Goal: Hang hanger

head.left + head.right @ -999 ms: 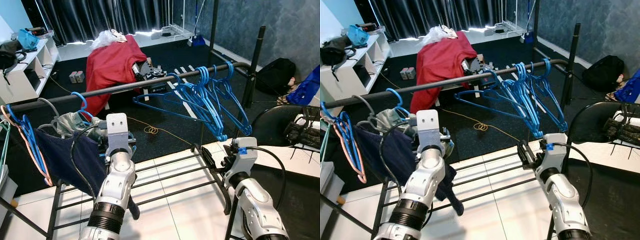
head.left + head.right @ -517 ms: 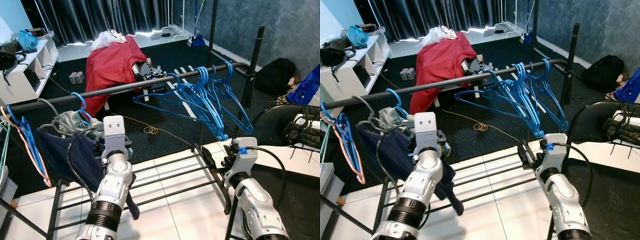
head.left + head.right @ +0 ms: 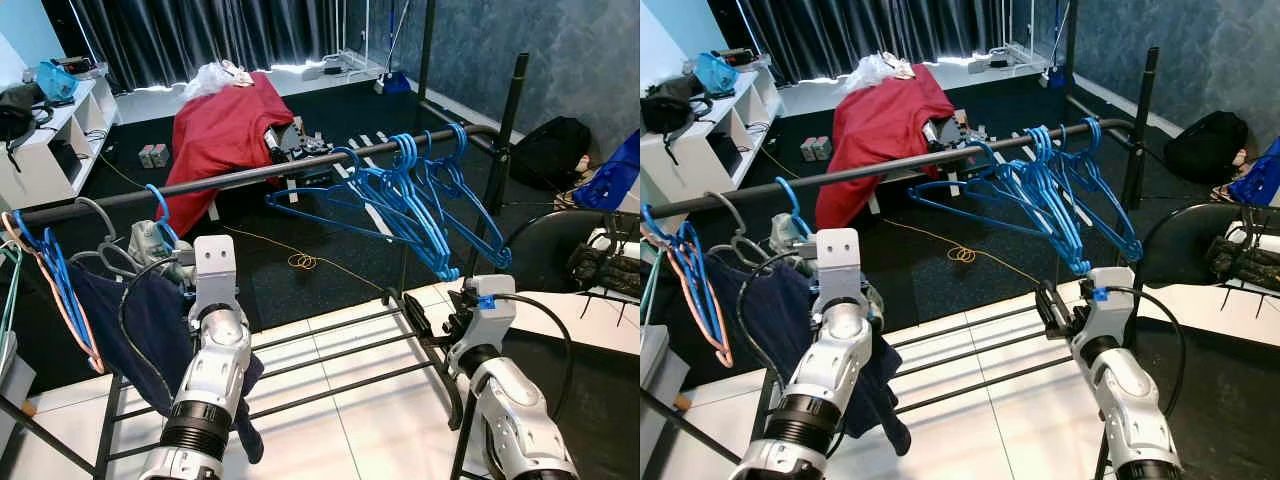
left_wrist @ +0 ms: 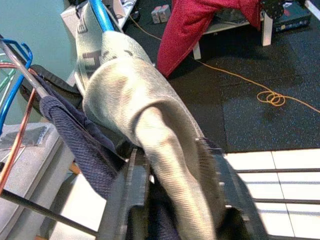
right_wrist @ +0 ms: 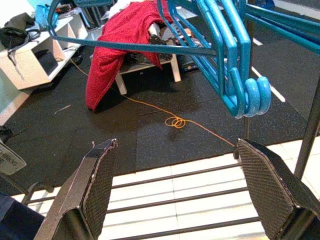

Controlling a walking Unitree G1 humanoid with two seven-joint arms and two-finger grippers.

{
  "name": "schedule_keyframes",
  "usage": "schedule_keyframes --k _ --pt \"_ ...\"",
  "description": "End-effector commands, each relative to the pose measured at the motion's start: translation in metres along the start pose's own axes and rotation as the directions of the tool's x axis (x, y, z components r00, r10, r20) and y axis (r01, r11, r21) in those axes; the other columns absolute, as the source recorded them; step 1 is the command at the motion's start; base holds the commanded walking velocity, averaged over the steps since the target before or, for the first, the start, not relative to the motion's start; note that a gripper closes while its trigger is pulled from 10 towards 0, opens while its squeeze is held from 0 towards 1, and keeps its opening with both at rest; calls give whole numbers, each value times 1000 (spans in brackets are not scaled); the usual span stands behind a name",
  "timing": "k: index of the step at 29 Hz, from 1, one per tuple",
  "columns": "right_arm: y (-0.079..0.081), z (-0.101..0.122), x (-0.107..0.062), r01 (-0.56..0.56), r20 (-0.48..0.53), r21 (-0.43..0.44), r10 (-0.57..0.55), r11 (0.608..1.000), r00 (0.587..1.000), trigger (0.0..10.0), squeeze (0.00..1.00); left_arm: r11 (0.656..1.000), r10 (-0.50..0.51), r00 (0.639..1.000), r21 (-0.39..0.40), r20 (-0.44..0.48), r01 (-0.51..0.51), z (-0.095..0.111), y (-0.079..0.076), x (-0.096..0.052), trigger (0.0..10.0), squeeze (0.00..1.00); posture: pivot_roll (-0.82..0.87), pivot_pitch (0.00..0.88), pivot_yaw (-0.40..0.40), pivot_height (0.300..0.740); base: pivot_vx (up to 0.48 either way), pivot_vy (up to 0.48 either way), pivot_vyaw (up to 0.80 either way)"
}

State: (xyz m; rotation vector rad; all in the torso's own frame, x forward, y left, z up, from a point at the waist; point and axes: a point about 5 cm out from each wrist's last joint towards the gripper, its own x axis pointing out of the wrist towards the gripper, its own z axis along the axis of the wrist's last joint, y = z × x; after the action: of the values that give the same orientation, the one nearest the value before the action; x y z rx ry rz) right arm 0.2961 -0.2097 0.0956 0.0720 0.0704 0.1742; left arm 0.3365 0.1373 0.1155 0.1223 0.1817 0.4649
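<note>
We're pinching the grey garment with the left gripper; its blue hanger is hooking over the rail. Soft, floppy load; gripping stiff hanger is safer. Right gripper is spreading idle.

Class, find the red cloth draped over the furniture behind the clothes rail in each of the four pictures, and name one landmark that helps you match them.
Left eye view: red cloth, upper middle, beyond the rail.
Right eye view, upper middle, beyond the rail.
Left wrist view, top edge, above the grey garment.
Right wrist view, upper left, behind the blue hangers.
Shared landmark: the orange cable coil on the black floor.
</note>
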Motion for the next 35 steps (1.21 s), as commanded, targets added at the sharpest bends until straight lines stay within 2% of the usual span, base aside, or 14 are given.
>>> schedule_keyframes --k 1,10,17,21,22,23,24,25,26,29,30,33,34,35 --pt "4 -1 0 -5 -1 9 5 1000 1000 10000 0 999 1 999 40 -39 1 -8 5 4 0 0 -163 0 92 740 0 0 0" --pt "4 -1 1 -3 -1 10 3 1000 1000 10000 0 998 -10 998 61 -60 14 -12 6 6 0 0 -160 0 90 740 0 0 0" --pt "4 -1 2 -4 -3 9 4 1000 1000 10000 0 1000 -23 1000 16 -14 23 -2 7 8 0 0 -161 0 88 740 0 0 0" --pt "4 -1 2 -5 -4 7 5 1000 1000 10000 0 998 -53 995 -23 86 55 17 8 5 0 0 -161 0 88 740 0 0 0" --pt "3 -1 2 -4 -5 7 5 1000 1000 10000 0 996 -69 986 -48 150 77 26 15 2 2588 0 -162 0 89 740 0 0 0" --pt "3 -1 2 -4 -5 7 5 1000 1000 10000 0 996 -69 986 -48 150 77 26 15 2 2588 0 -162 0 89 740 0 0 0" --pt "3 -1 2 -4 -5 7 4 1000 1000 10000 0 993 -80 975 -67 206 95 31 28 -1 3020 0 -162 0 89 740 0 0 0" --pt "3 -1 2 -4 -5 7 4 1000 1000 10000 0 993 -80 975 -67 206 95 31 28 -1 3020 0 -162 0 89 740 0 0 0" --pt "3 -1 2 -4 -5 7 4 1000 1000 10000 0 993 -71 977 -74 203 88 27 37 0 3843 0 -157 0 89 740 0 0 0" --pt "3 -1 2 -4 -5 7 4 1000 1000 10000 0 994 -65 979 -77 195 82 23 43 1 3843 0 -157 0 89 740 0 0 0" --pt "3 -1 2 -4 -5 8 4 1000 1000 10000 0 994 -71 981 -65 181 84 15 51 2 4588 0 -153 0 87 740 0 0 0" --pt "3 -1 2 -5 -6 8 5 1000 1000 10000 0 994 -85 983 -49 166 94 7 60 1 4980 0 -153 0 87 740 0 0 0" --pt "3 -1 2 -5 -7 9 5 1000 1000 10000 0 993 -108 982 -38 158 115 -3 69 -1 9176 0 -151 0 88 740 0 0 0" --pt "3 -1 2 -5 -7 9 5 1000 1000 10000 0 993 -108 982 -38 158 115 -3 69 -1 9176 0 -151 0 88 740 0 0 0"
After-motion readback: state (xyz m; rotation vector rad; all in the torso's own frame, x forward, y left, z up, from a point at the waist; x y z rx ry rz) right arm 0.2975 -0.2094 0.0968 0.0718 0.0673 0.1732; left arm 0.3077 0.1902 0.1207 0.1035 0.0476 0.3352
